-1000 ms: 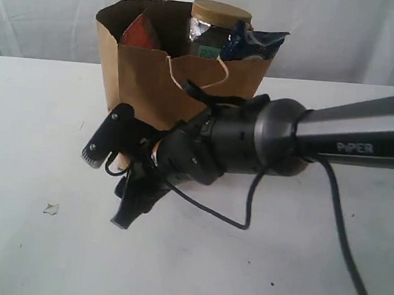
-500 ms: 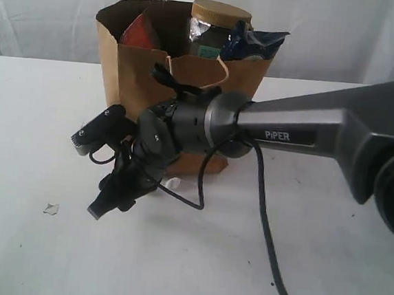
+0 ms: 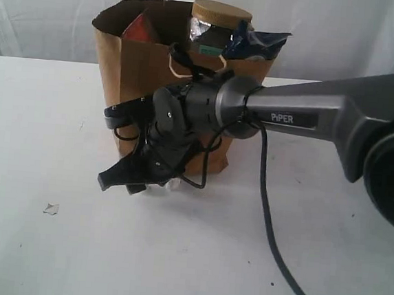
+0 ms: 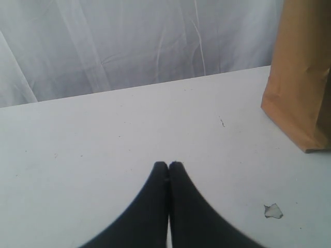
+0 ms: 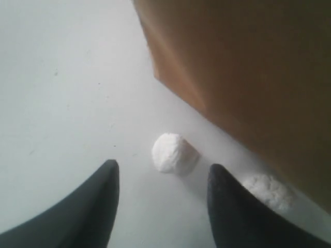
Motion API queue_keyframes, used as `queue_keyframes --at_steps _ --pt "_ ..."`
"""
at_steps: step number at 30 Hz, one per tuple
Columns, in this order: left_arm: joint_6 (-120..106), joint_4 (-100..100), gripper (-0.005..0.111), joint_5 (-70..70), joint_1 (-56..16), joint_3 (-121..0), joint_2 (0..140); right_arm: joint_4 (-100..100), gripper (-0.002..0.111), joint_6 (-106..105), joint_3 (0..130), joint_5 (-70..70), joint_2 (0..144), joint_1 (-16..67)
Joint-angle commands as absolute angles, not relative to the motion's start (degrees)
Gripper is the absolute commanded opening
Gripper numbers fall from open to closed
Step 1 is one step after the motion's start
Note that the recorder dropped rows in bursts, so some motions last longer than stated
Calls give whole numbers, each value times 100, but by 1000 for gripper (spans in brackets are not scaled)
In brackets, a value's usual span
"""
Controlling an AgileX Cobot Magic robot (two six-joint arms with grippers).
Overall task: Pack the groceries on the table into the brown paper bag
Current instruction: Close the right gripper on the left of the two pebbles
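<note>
Jaws of the right gripper [image 5: 161, 166] stand apart, clamping nothing, low on the worktop [image 3: 32, 140] at the foot of the brown paper bag [image 3: 138, 73]; a white crumpled ball [image 5: 175, 152] lies just ahead between them, a second ball [image 5: 269, 190] beside the bag's base; the left gripper [image 4: 168, 166] has its jaws pressed together, empty, over bare worktop. In the exterior view the bag stands at 12 o'clock; the gold-lidded jar [image 3: 221, 13], a dark blue packet [image 3: 258, 42] and an orange-labelled pouch [image 3: 141, 31] poke above its rim; no grocery shows outside it, so packing looks nearly done. Risks: the right jaws may close on a scrap that is no grocery; the right arm [image 3: 338, 111] crowds the bag and its cord handle [image 3: 172, 62], so a snag or shove could tip it. That arm reads "PiPER"; the jar's green label is too small to read.
</note>
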State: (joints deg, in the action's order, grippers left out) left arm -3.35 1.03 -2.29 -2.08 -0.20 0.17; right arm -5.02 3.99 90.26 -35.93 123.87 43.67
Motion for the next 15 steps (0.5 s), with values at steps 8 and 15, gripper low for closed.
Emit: queue_keyframes --at_steps 8,15 --pt "-327 148 0 -290 -197 0 0 -815 49 628 9397 -3573 12737 4332" --pt "-327 148 0 -290 -197 0 0 -830 47 637 9533 -3762 12956 4332"
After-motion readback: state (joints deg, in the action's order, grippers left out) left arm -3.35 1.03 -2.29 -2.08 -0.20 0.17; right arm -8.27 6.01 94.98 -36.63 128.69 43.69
